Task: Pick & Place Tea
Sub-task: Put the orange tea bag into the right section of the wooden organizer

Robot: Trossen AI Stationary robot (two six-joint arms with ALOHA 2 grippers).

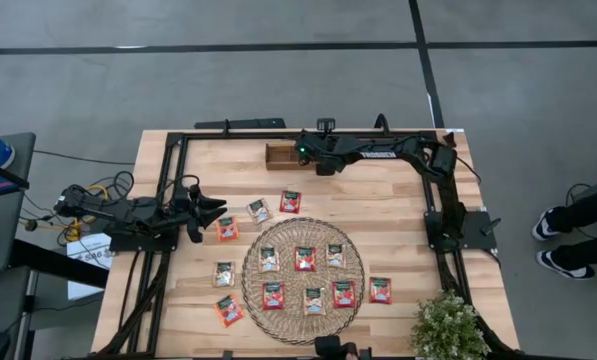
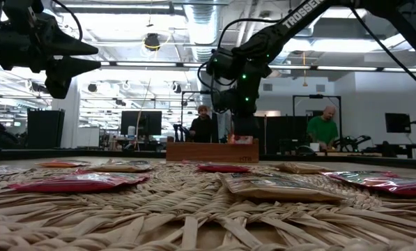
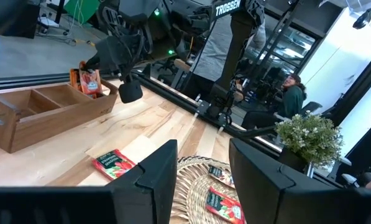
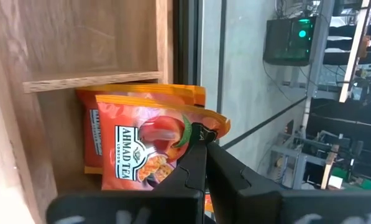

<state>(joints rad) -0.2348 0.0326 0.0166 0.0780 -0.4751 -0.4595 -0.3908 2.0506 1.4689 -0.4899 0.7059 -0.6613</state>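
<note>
Several flat tea sachets, red-orange and pale cream, lie on the round woven mat [image 1: 303,280] and on the table around it, among them a red one [image 1: 291,202] and another red one [image 3: 114,163]. The long wooden tray [image 1: 290,156] stands at the far edge. My right gripper [image 4: 201,142] reaches into one of its compartments and is shut on a red-orange sachet [image 4: 141,155]; a second sachet [image 4: 135,94] stands behind that one. My left gripper [image 3: 204,177] hovers open above the table's left side, near a red sachet [image 1: 228,228], and touches nothing. My right gripper pinches the red-orange sachet by its edge [image 4: 205,124] between the two fingers, only at their tips. The fingers come from above, pointing down into the tray compartment. The sachet stands on edge inside the compartment, against the sachet behind it.
A potted plant [image 1: 446,325] stands at the near right corner. Black frame rails [image 1: 173,180] run along the table's left, far and right sides. A red sachet and a cream one lie between the tray and the mat. People [image 2: 324,129] sit in the room beyond the table.
</note>
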